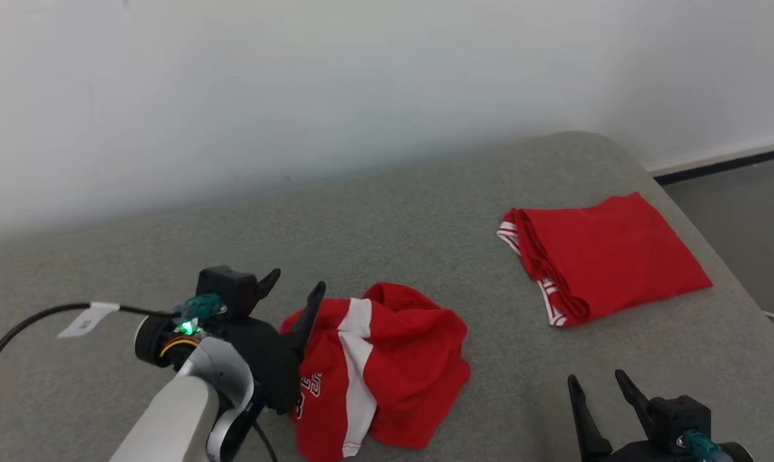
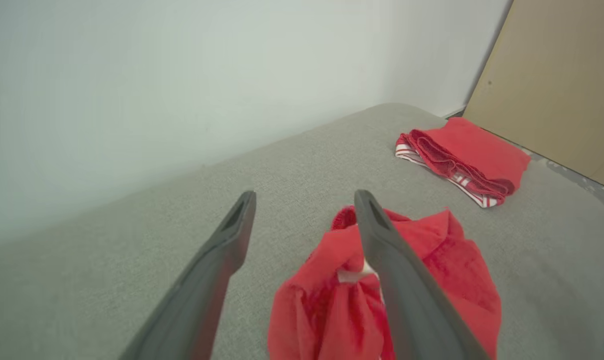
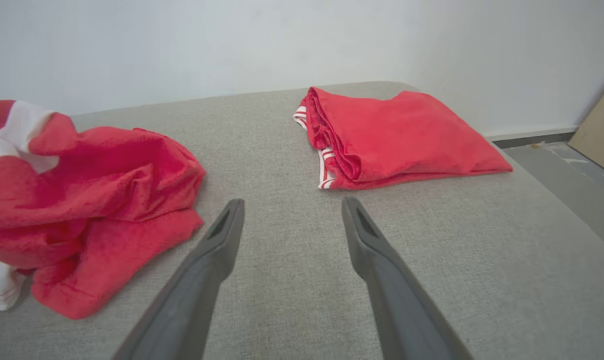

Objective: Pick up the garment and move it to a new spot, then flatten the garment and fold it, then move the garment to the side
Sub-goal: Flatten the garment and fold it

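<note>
A crumpled red garment (image 1: 387, 366) with white panels and lettering lies in a heap near the front of the grey cushion (image 1: 393, 224). My left gripper (image 1: 295, 287) hovers open at the heap's left edge, its right finger over the cloth; nothing is between the fingers. The left wrist view shows the same heap (image 2: 432, 270) under the right finger (image 2: 382, 240) of the left gripper (image 2: 304, 200). My right gripper (image 1: 597, 378) stands open at the lower right, off the heap. In its wrist view, the right gripper (image 3: 290, 206) points at bare cushion, with the crumpled garment (image 3: 91, 200) to the left.
A second red garment (image 1: 608, 256), folded, with white striped trim, lies at the cushion's far right near its rounded edge. A pale wall runs behind. Grey floor (image 1: 746, 212) and a tan board (image 2: 557, 85) lie beyond the right edge. Bare cushion stretches left and back.
</note>
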You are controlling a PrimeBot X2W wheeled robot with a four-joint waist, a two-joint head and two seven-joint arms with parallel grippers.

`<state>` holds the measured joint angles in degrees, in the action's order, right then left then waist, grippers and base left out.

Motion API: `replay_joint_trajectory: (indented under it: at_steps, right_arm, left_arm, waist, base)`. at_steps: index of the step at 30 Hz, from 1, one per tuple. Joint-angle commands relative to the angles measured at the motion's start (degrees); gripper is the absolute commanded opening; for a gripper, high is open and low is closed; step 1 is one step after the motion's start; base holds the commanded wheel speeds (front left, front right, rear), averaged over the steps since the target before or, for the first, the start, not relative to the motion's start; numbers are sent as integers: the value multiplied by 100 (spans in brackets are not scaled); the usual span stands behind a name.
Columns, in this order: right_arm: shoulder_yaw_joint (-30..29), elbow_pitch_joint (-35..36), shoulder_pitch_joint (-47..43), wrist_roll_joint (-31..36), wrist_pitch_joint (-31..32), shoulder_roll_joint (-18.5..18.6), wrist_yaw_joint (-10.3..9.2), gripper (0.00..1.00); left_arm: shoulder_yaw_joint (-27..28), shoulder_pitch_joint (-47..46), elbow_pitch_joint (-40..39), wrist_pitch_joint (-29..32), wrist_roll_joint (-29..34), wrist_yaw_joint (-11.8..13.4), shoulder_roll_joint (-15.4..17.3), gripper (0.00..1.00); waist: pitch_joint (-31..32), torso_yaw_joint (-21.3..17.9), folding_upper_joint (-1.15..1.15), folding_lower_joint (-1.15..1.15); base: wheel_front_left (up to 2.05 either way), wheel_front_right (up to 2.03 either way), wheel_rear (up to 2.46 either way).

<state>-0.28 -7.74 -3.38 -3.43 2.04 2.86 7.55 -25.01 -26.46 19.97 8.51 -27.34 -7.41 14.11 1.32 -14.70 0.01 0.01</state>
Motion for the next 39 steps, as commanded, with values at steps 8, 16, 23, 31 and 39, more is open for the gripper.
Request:
replay_joint_trajectory:
  at_steps: [8, 16, 23, 31, 39]
  right_arm:
    - [163, 14, 172, -81, -69, 2, -11, 100]
    - [251, -65, 287, -222, -220, 6, -11, 100]
    - [268, -188, 381, -253, -325, 1, -11, 100]
    - [371, -294, 516, -252, -367, 2, -11, 100]
    - [275, -286, 424, -114, -311, 1, -11, 100]
  left_arm:
    - [-257, -1110, 1688, 99, 37, 167, -452, 100]
    - [-517, -1623, 2938, 444, 337, 456, -551, 100]
    - [-565, -1725, 3635, 780, 107, 270, -741, 100]
    - [-687, -2075, 3717, -110, 262, 205, -782, 0]
    - [-523, -2629, 3150, -2011, 325, 277, -908, 0]
  waist:
    - [-651, -1061, -1, -1]
    - [-1000, -1275, -1, -1]
    - [-1140, -1168, -1, -1]
    - [-1075, -1057, -1, -1]
    - [-777, -807, -1, -1]
  base:
    - [0, 0, 0]
    - [0, 0, 0]
    - [0, 0, 0]
    - [0, 0, 0]
    - [0, 0, 0]
